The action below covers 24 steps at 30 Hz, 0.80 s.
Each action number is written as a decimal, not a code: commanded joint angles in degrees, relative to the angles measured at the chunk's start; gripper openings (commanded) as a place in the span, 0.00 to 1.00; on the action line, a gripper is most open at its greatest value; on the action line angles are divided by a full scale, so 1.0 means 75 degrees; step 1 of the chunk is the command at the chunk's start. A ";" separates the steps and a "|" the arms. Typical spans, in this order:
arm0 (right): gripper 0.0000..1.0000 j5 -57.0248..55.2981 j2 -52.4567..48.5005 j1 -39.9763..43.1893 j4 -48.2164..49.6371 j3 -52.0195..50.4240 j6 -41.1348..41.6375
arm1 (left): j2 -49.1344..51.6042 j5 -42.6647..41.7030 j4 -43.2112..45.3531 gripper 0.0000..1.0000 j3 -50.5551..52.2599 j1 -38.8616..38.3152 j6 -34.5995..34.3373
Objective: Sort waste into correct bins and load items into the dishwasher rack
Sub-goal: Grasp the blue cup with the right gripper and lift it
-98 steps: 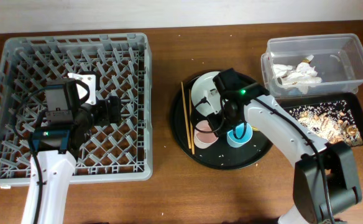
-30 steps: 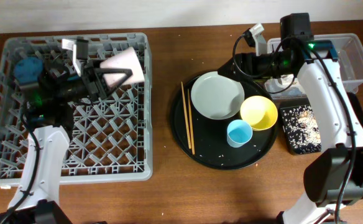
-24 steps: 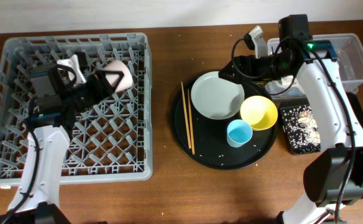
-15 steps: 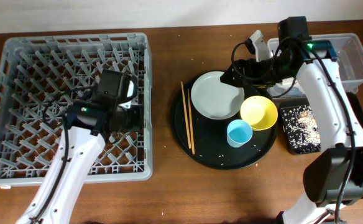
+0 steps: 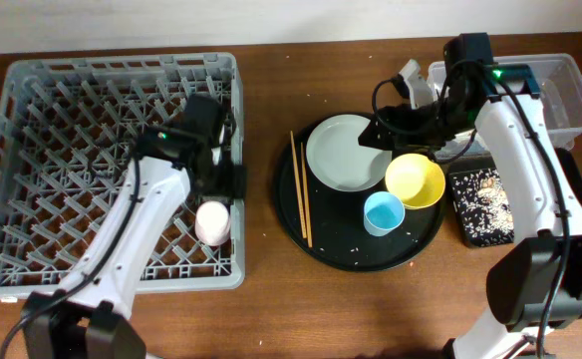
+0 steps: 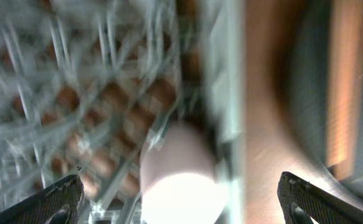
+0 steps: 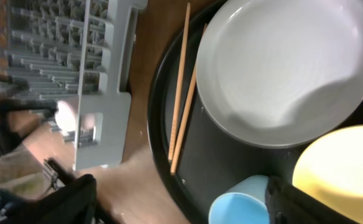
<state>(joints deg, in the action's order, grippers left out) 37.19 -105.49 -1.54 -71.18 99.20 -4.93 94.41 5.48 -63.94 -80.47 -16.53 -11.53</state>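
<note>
Pink cup (image 5: 212, 221) newly down inside dishwasher rack (image 5: 122, 64), by its right wall.

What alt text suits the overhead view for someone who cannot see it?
A pink cup lies in the grey dishwasher rack by its right wall, near the left gripper. A round black tray beside it holds a plate, yellow bowl, blue cup and chopsticks.

The left arm (image 5: 137, 234) slants up from the near left corner, wrist tipped downward, the left pincer (image 5: 221, 182) spread wide. The right arm (image 5: 530, 150) runs up the right side and bends leftward, the right pincer (image 5: 383, 128) parted too.
</note>
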 commanded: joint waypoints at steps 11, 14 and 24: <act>0.41 -0.4453 -0.0012 -0.0988 -0.0321 -0.2483 0.1501 | 0.0612 -0.3165 0.1212 0.99 -0.1134 -0.0326 0.0009; 0.22 -0.4453 0.0003 -0.0988 -0.0035 -0.2538 0.1498 | 0.0612 -0.3165 0.1274 0.99 -0.1134 -0.0344 0.0009; 0.04 0.0017 0.1128 -0.0662 0.0300 -0.1714 0.0082 | 0.0580 -0.6729 0.1559 0.99 -0.1151 0.0568 0.0017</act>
<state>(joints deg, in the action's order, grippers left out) 21.28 -103.20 -8.34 -69.97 82.24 -0.12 98.70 -26.02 -53.58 -88.31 -17.04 -11.57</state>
